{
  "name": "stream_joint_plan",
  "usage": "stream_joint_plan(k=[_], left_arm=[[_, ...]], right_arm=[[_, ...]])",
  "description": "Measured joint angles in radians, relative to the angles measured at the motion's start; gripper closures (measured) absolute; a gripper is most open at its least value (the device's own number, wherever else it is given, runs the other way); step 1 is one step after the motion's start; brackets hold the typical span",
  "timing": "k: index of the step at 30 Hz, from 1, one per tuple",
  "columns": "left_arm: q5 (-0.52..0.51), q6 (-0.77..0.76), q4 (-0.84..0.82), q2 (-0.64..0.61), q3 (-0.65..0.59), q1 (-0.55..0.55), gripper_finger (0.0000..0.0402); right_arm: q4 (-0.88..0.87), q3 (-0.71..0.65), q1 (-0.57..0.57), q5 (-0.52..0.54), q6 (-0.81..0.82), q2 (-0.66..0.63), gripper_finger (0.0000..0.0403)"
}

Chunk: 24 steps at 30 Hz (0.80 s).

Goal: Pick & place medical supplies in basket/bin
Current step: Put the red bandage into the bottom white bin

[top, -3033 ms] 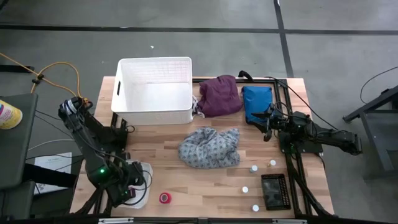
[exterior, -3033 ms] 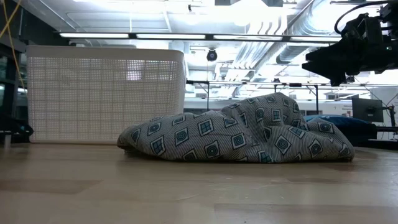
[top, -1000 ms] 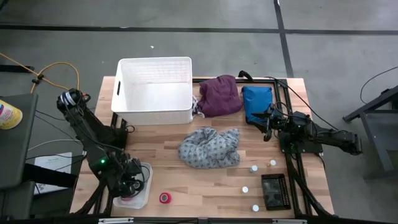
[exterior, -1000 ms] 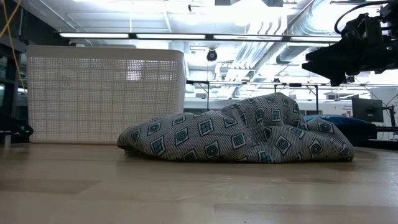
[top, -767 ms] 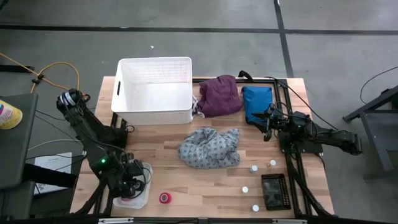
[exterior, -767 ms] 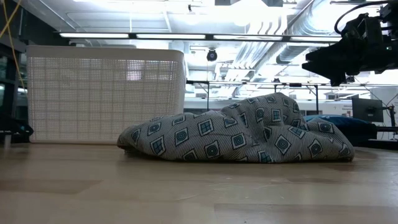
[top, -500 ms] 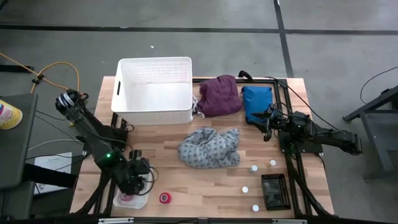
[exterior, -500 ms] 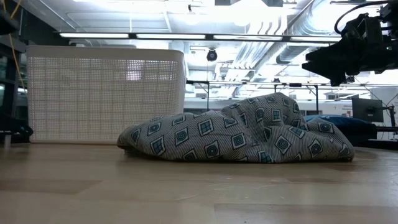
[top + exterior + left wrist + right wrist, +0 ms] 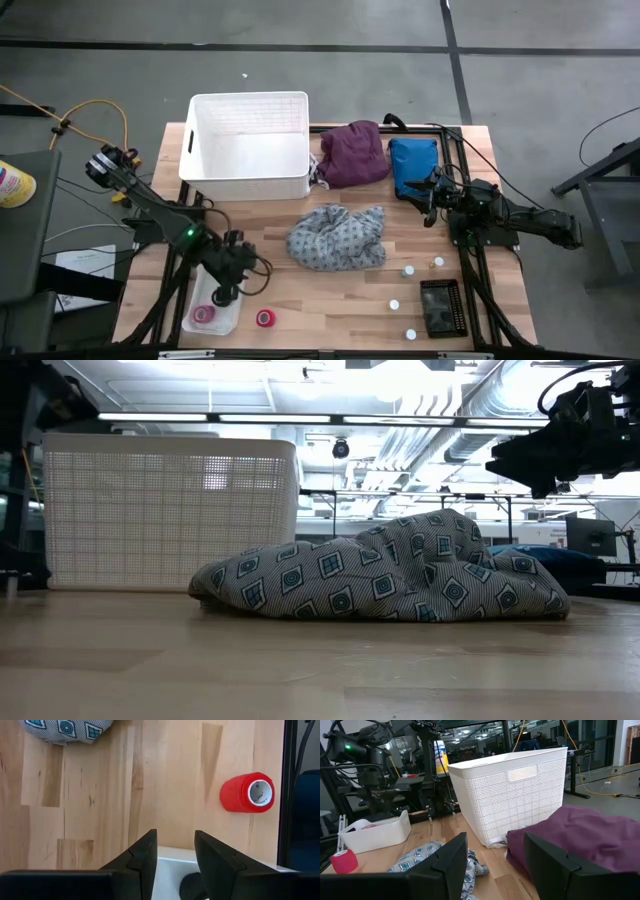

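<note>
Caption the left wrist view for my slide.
Left tool open and empty above a small white tray, red tape roll lying on the wooden table.

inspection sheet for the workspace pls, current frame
Surface: wooden table, no spills seen.
Job's things: white basket at the back left, nothing seen inside; grey patterned cloth mid-table; purple cloth beside the basket; red tape roll on the front edge; four small vials front right.
Clutter: blue pouch, black rack, small white tray with a pink roll in it.
Grippers: left gripper open and empty above the tray; right gripper open and empty near the blue pouch.
Cables: orange cable off the table at left.
Surroundings: black cable and grey metal stand on the floor at right.
</note>
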Motion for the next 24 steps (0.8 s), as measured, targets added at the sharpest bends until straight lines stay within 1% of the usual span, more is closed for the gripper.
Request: stream_joint_plan(k=[9, 13, 19, 21, 24], left_arm=[[0.003, 0.0, 0.0, 0.0, 0.0, 0.011, 0.0275], [0.007, 0.002, 0.02, 0.021, 0.0, 0.026, 0.0275], [0.09, 0.046, 0.11, 0.094, 0.005, 0.079, 0.0275], [0.116, 0.063, 0.131, 0.127, 0.021, 0.096, 0.0275], [0.128, 0.084, 0.131, 0.187, 0.058, 0.112, 0.0275]], right_arm=[[0.0, 0.0, 0.0, 0.0, 0.0, 0.0, 0.0221], [0.0, 0.0, 0.0, 0.0, 0.0, 0.0, 0.0221], [0.0, 0.0, 0.0, 0.0, 0.0, 0.0, 0.0221], [0.0, 0.0, 0.0, 0.0, 0.0, 0.0, 0.0221], [0.0, 0.0, 0.0, 0.0, 0.0, 0.0, 0.0221]])
